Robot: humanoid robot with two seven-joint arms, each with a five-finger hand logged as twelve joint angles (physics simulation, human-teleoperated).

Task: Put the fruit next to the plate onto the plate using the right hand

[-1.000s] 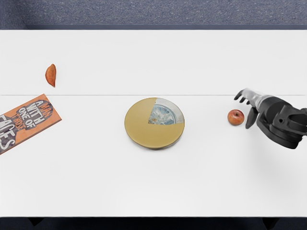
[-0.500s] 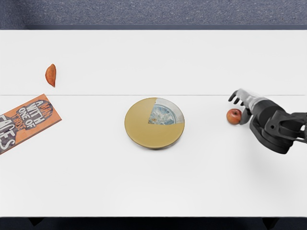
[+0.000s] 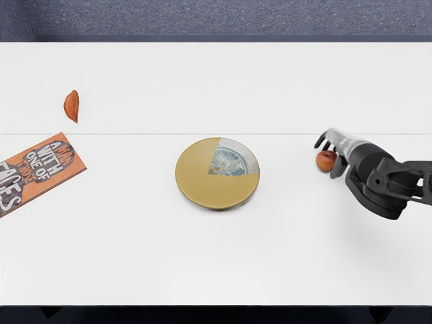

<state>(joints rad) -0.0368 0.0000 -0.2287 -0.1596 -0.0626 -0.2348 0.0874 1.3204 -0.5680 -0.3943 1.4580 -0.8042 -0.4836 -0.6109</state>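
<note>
behind the white table [image 3: 216, 256] bearing plate [image 3: 196, 189] and apple [image 3: 325, 160] lies grey floor [image 3: 216, 17].

A single view looks out from the robot's head. It is set above the near edge of the white tabletop [image 3: 216, 256] and faces down at a slant toward the far edge, with a grey-blue band [image 3: 216, 17] showing beyond it. The plate [image 3: 217, 173] lies close to the middle of the picture, so the camera points almost straight at it. The framing is wide rather than close. The tabletop runs past both side borders. Well left of the plate, a book [image 3: 37, 170] is cut by the left border. Well right of the plate, the robot hand [image 3: 339, 150] comes in from the right border.
</note>
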